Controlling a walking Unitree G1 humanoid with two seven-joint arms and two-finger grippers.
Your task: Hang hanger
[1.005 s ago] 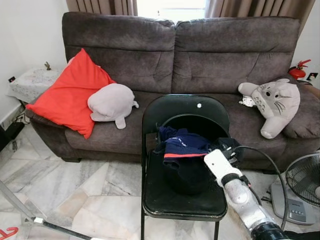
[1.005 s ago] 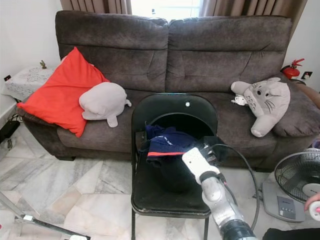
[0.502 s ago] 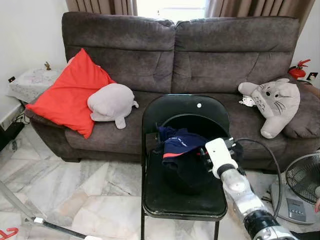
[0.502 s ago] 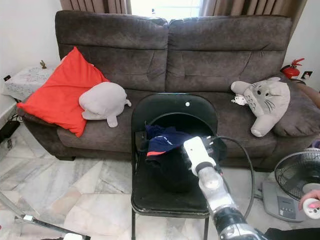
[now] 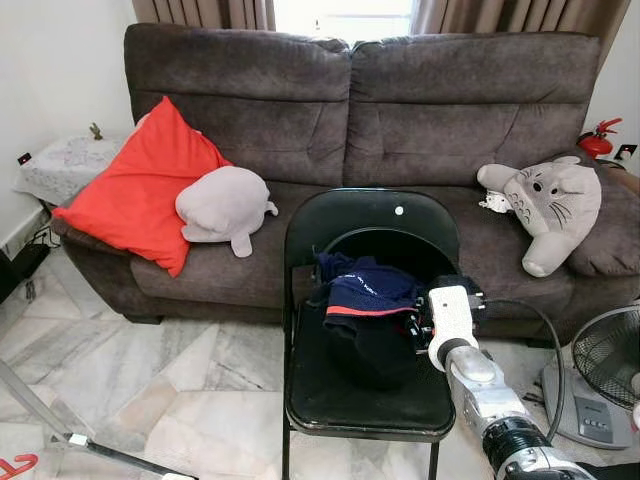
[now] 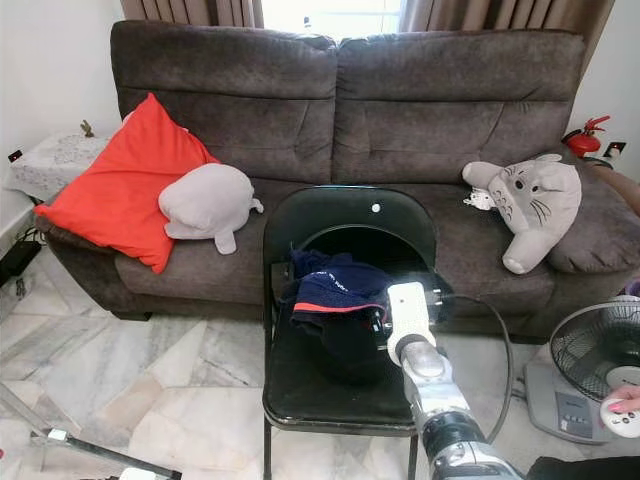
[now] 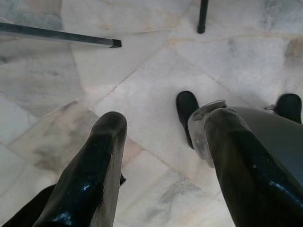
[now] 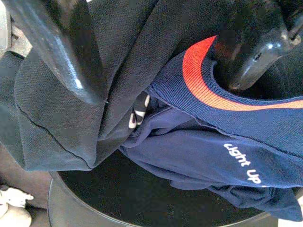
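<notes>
Right wrist view has the right claw (image 8: pixel 156 52) spread wide, fingers pressing into the navy shirt (image 8: pixel 227 142) bundled on the black chair (image 5: pixel 360 400); no hanger visible. From the claw, cloth sits at nine o'clock. Left claw (image 7: pixel 165 156) hangs spread.

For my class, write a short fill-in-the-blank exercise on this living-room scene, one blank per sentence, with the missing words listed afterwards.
1. The navy shirt with an orange-red stripe lies on the black folding ____.
2. The right gripper has its fingers spread around dark ____.
3. The cushion on the sofa is coloured ____.
4. The left gripper hangs open above the marble ____.

Missing words: chair; clothing; red; floor
</notes>
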